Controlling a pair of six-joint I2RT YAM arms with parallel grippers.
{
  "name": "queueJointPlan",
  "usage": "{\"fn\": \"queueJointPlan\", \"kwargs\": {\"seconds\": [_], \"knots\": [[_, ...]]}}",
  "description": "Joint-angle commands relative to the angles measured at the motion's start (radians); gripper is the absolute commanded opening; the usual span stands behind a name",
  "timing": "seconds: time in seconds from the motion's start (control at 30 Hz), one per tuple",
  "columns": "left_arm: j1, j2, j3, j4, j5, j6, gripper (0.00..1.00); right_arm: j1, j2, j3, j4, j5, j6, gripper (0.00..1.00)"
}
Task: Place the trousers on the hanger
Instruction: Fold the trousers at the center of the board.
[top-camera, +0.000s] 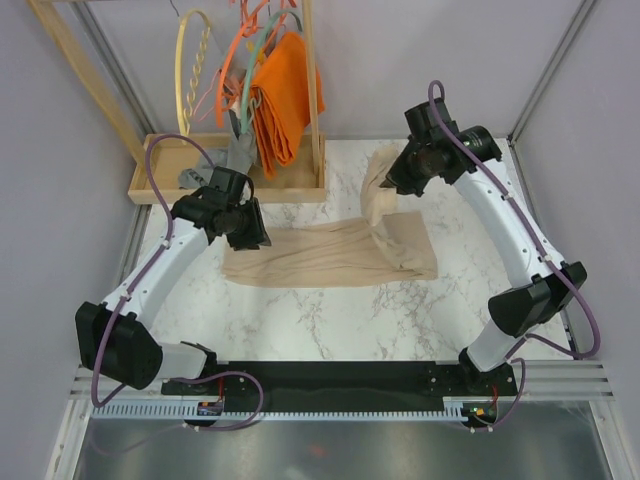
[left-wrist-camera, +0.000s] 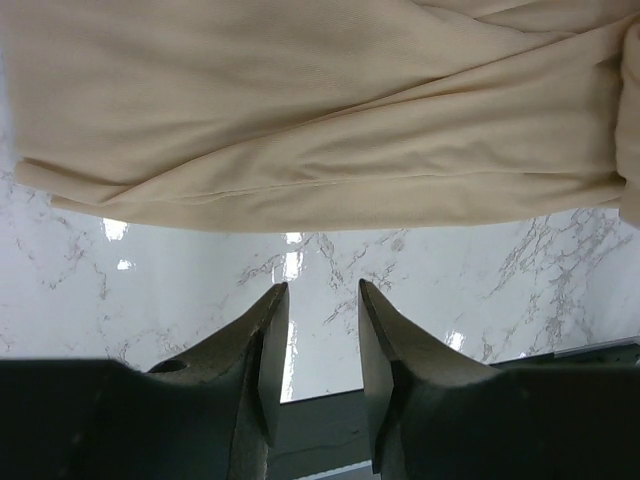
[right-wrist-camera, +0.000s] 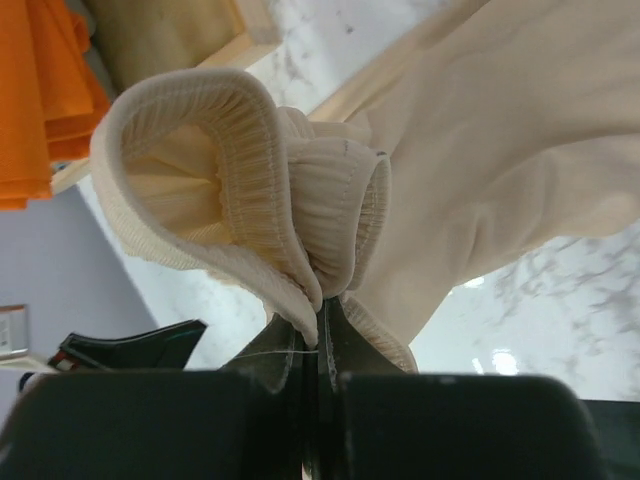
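The beige trousers (top-camera: 330, 255) lie folded across the marble table, and their waist end rises toward the back right. My right gripper (right-wrist-camera: 322, 318) is shut on the ribbed elastic waistband (right-wrist-camera: 250, 160), which bunches above the jaws; in the top view this gripper (top-camera: 398, 180) holds the fabric lifted off the table. My left gripper (left-wrist-camera: 322, 292) is open and empty, hovering above the trousers; from above this gripper (top-camera: 252, 238) sits at the fabric's left end. The pale hanger (top-camera: 193, 70) with its twisted bar hangs at the back left.
A wooden rack (top-camera: 157, 178) stands at the back with orange cloth (top-camera: 285, 95), orange and teal hangers (top-camera: 250, 45) and a small grey garment (top-camera: 237, 155). A wooden post (top-camera: 313, 90) rises from its base. Metal frame rails (top-camera: 560, 75) bound the table.
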Motion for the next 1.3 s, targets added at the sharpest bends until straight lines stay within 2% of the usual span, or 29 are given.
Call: {"fn": "queueJointPlan", "kwargs": {"seconds": [0.0, 0.2, 0.33, 0.4, 0.67, 0.73, 0.97, 1.27], "knots": [[0.009, -0.021, 0.023, -0.009, -0.01, 0.048, 0.42, 0.076, -0.027, -0.013, 0.139, -0.062, 0.241, 0.0], [0.041, -0.006, 0.018, -0.013, -0.004, 0.043, 0.42, 0.2, 0.028, -0.006, 0.242, -0.039, 0.399, 0.0], [0.066, -0.001, 0.014, -0.016, -0.008, 0.04, 0.42, 0.232, 0.053, -0.012, 0.268, 0.014, 0.453, 0.0], [0.08, 0.002, 0.015, -0.02, -0.008, 0.04, 0.42, 0.234, 0.047, -0.062, 0.335, 0.021, 0.473, 0.0], [0.121, 0.003, 0.014, -0.037, -0.042, 0.037, 0.42, 0.246, 0.151, -0.061, 0.423, -0.027, 0.479, 0.0], [0.135, 0.005, 0.017, -0.042, -0.045, 0.035, 0.42, 0.255, 0.185, -0.067, 0.46, -0.027, 0.479, 0.04], [0.166, 0.002, 0.008, -0.049, -0.074, 0.026, 0.43, 0.298, 0.29, -0.036, 0.493, -0.064, 0.461, 0.09], [0.212, -0.018, -0.044, -0.06, -0.077, 0.015, 0.43, 0.404, 0.487, 0.033, 0.575, -0.065, 0.395, 0.19]]}}
